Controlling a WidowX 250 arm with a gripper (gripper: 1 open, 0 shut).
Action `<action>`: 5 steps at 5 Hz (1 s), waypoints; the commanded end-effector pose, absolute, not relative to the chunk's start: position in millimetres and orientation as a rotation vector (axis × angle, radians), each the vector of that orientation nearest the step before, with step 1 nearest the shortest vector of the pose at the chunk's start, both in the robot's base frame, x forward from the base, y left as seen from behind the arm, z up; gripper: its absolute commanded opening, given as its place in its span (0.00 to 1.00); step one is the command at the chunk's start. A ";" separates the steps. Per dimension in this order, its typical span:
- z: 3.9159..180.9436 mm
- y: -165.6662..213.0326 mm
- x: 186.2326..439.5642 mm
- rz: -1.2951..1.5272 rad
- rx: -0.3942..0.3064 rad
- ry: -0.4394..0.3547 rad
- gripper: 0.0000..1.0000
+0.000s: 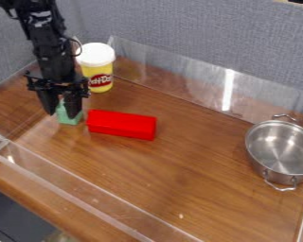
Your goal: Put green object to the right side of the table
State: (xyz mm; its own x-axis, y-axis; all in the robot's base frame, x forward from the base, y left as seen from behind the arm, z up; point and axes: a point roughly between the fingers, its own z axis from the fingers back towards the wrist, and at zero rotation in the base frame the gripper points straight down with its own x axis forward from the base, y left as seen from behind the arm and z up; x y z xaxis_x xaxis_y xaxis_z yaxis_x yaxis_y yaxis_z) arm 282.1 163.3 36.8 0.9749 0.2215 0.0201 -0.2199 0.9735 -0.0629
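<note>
The green object, a small pale-green cube, rests on the brown wood table at the left. My black gripper points straight down over it, and its two fingers are pressed against the cube's sides, shut on it. Only the cube's lower part shows below the fingertips. The cube still touches the tabletop.
A long red block lies just right of the cube. Behind it stands a yellow tub with a white lid. A steel pot sits at the far right. Low clear acrylic walls edge the table.
</note>
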 end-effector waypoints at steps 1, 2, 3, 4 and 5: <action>53.4 159.8 286.5 0.194 -0.042 -0.068 0.00; 59.2 157.6 285.6 0.180 -0.039 -0.077 0.00; 64.7 155.6 284.8 0.165 -0.036 -0.085 0.00; 71.6 153.2 283.8 0.150 -0.033 -0.095 0.00; 77.5 151.1 283.1 0.137 -0.029 -0.104 0.00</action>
